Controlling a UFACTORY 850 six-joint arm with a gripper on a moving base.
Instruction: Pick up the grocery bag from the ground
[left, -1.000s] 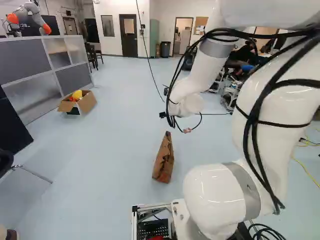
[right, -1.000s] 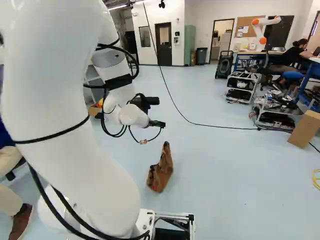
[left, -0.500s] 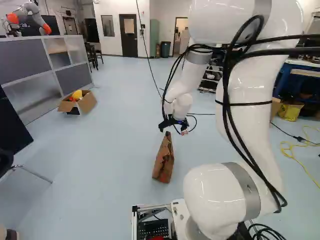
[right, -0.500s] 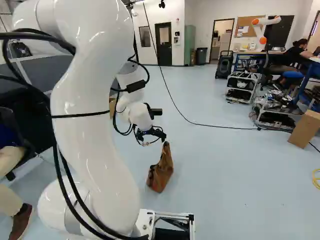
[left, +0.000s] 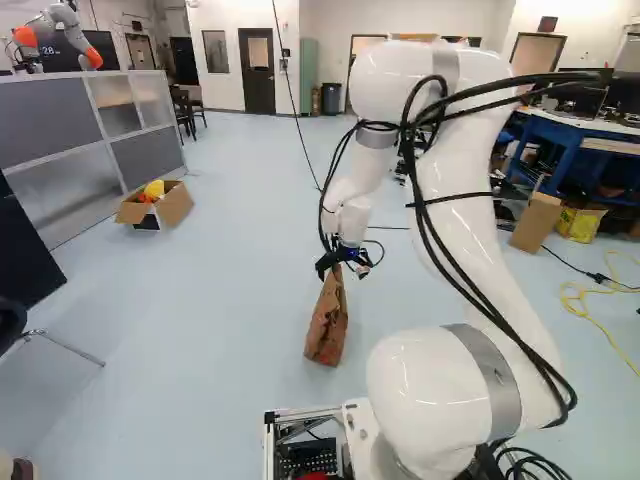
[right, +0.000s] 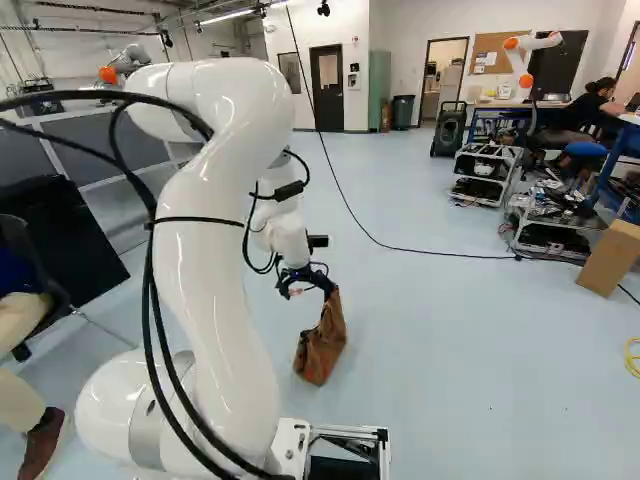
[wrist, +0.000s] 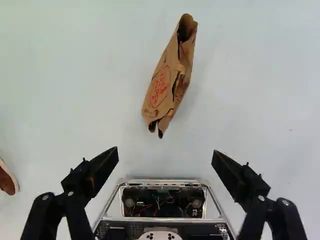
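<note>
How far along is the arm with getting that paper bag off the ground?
The reach looks mostly done: the claw is near the bag, fingers spread. Lining up seems to be in hand: the wrist view shows the bag ahead of the fingers, not between them. Gripping and lifting are left, as the bag is ungripped and on the floor.

Dark screen (left: 103, 42): "28"; brown bag (wrist: 170, 75): red print, unclear.
</note>
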